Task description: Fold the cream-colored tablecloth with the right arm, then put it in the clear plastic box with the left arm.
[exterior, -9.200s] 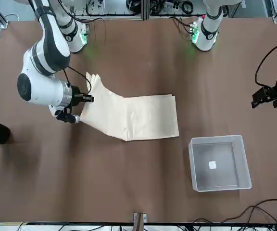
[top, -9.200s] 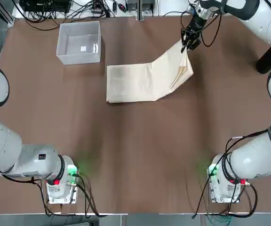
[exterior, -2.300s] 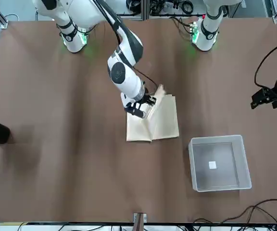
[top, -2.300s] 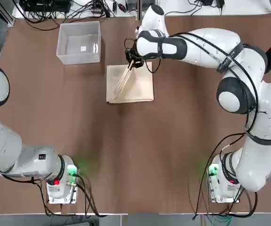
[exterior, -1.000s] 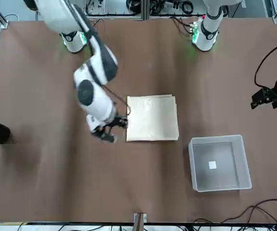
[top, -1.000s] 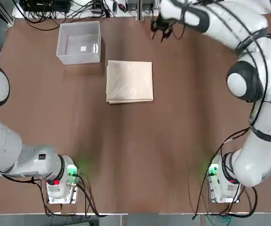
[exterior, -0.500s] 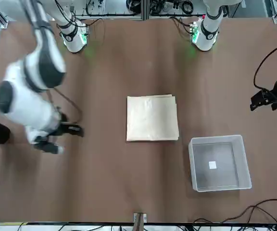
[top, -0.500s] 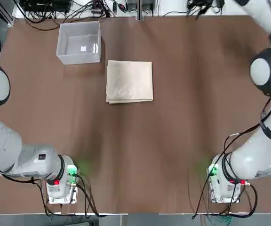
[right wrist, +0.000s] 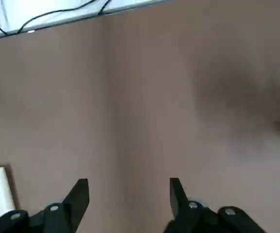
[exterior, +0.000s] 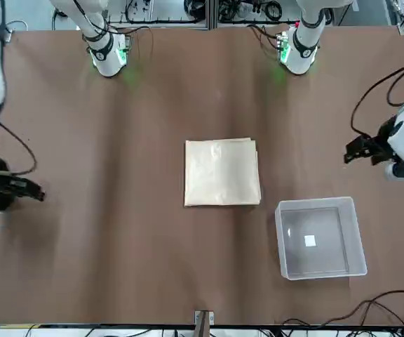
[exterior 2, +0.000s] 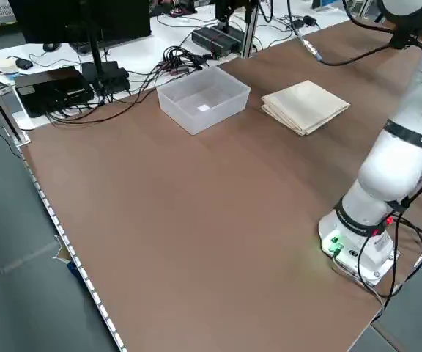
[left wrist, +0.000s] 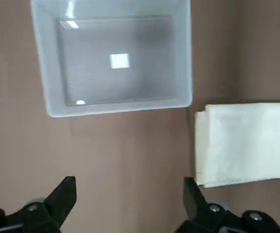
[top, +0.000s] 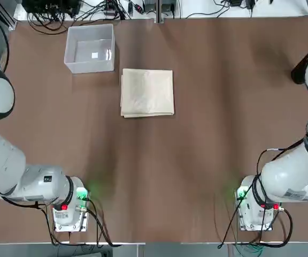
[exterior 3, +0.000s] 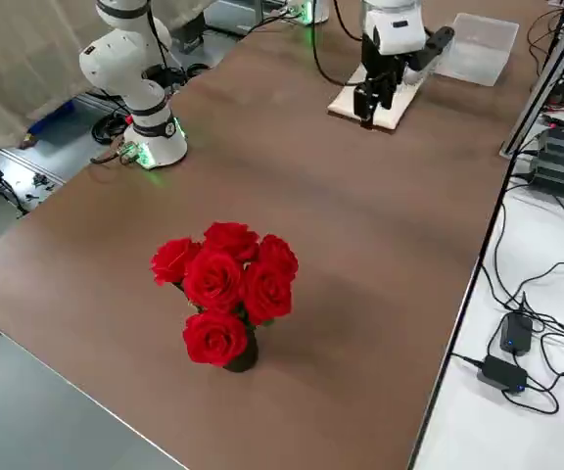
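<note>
Cream-colored tablecloth [top: 147,92] lies folded flat, a layered rectangle on the brown table [top: 186,139], in no grip. In the top view it sits just at 4 o'clock from the clear plastic box [top: 90,48], a narrow strip of bare table between them; box holds only its small white label [top: 94,54].

Left gripper [left wrist: 128,201] hangs raised above the table, fingers spread wide with nothing between them. In its wrist view the box is at 12 o'clock of the fingers and the cloth's folded edge at 2 o'clock, both apart from the fingertips. In the front view that gripper [exterior: 362,149] shows at 3 o'clock of the cloth, well apart.

Right gripper [right wrist: 128,194] also spread wide and empty, over bare table; a corner of the cloth just shows at the wrist picture's edge. In the front view it [exterior: 30,191] sits at 9 o'clock of the cloth, well apart.

Nothing lies between cloth and box.

Red roses [exterior 3: 225,284] in a dark vase stand near the table's right edge. Cables [top: 90,10] and electronics run along the far edge.
</note>
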Robot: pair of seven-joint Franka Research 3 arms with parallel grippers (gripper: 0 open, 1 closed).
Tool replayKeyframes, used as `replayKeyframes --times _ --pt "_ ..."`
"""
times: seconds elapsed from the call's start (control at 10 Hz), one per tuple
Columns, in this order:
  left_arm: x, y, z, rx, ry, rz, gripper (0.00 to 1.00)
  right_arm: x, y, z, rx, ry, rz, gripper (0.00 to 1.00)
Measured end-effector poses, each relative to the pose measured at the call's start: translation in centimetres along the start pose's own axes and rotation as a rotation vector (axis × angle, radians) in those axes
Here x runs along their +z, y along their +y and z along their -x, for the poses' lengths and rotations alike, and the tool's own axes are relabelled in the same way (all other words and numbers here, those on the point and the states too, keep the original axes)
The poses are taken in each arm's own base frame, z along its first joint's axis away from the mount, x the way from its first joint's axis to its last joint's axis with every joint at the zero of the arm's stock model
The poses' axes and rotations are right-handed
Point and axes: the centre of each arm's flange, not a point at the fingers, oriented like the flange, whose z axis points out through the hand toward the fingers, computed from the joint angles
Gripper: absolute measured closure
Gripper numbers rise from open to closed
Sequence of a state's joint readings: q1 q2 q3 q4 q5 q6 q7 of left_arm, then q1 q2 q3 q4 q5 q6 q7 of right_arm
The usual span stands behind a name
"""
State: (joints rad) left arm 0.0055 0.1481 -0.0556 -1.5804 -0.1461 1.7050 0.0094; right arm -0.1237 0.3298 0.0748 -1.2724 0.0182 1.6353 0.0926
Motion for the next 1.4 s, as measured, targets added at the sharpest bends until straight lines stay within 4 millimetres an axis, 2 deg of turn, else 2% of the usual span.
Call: replayKeyframes --times 0.1,0.2,0.3,0.4,0.6,0.7,0.9,1.1,1.4 --pt "1.5 0.7 0.2 0.0 -0.029 0.034 0.04 -2.1 1.6 1.4 -0.031 -0.015 0.027 0.22" --pt "3.9 1.7 0.3 0.006 -0.056 0.064 0.04 -4.0 3.2 2.7 -0.05 -0.015 0.041 0.19" --pt "7.0 3.4 0.6 0.02 -0.071 0.083 0.04 -5.2 4.9 3.9 -0.054 -0.014 0.049 0.17" --pt "10.6 5.2 1.2 0.034 -0.085 0.087 0.04 -5.3 5.8 4.9 -0.056 -0.023 0.052 0.17" --pt "17.7 7.9 3.3 0.035 -0.099 0.124 0.04 -3.8 5.3 6.1 -0.074 -0.03 0.051 0.14" --pt "20.7 8.6 4.6 0.029 -0.101 0.133 0.04 -3.4 4.9 6.8 -0.078 -0.025 0.046 0.13" --pt "24.4 9.5 6.2 0.015 -0.088 0.15 0.04 -3.9 4.4 8.0 -0.084 -0.015 0.033 0.0" --pt "28.8 10.4 6.6 0.015 -0.093 0.159 0.04 -4.8 3.3 8.6 -0.103 -0.001 0.03 0.0" --pt "33.9 9.6 5.9 -0.013 -0.079 0.166 0.04 -5.2 1.9 8.8 -0.08 0.013 0.028 0.0"
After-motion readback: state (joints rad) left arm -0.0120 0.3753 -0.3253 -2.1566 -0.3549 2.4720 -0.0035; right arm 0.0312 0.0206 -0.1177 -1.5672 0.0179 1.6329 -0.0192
